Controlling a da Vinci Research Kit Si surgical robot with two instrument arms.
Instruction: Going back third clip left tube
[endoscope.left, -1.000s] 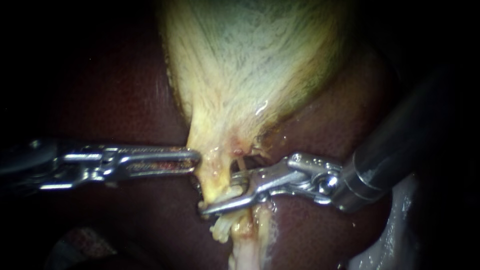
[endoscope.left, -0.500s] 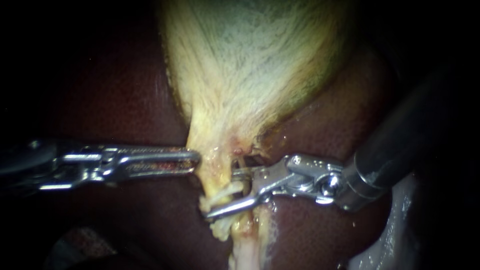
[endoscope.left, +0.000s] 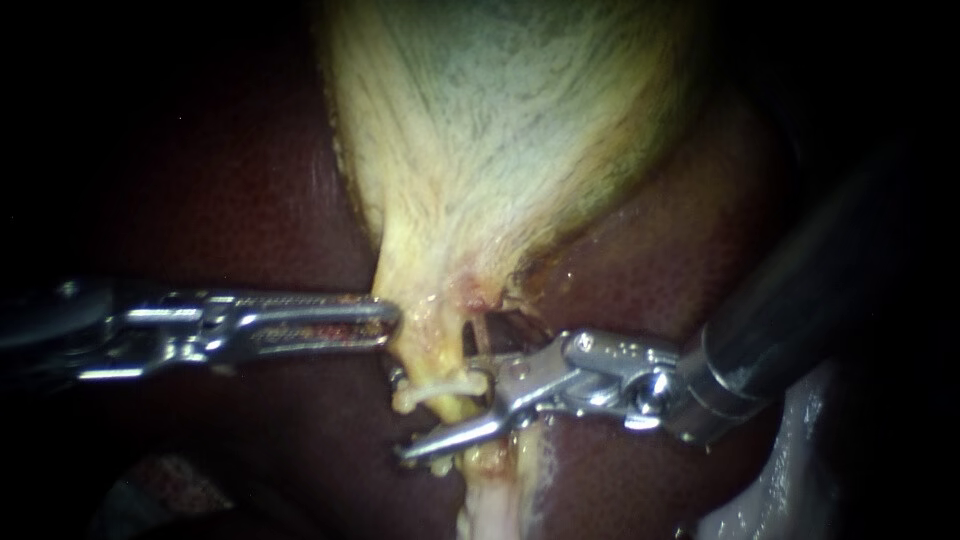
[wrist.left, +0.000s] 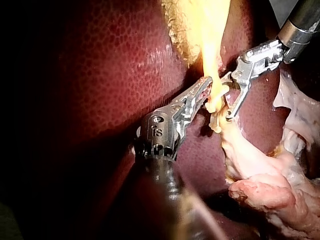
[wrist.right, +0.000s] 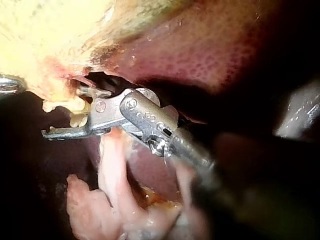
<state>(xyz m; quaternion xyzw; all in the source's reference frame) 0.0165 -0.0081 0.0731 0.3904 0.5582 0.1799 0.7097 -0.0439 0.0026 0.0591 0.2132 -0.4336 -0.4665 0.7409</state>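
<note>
"Clip first: where did that small cream-white, bar-shaped clip (endoscope.left: 432, 388) sit?"

"Across the yellowish left tube (endoscope.left: 432, 352), just under the neck of the pale yellow, tapering gallbladder (endoscope.left: 500, 150). The silver right instrument (endoscope.left: 445, 415) had its jaws parted, with a clear gap. Its long lower jaw lay just below the clip, and I could not see whether it touched."

"And the other one?"

"The silver left instrument (endoscope.left: 392, 318) had its jaws clenched on the edge of the gallbladder neck, over the dark red liver (endoscope.left: 220, 200)."

"How would the retreat be done well?"

"In my opinion, with the jaws apart and drawn straight back along the shaft, not sideways. Then the lower jaw would not hook the clip or drag the tube."
</note>
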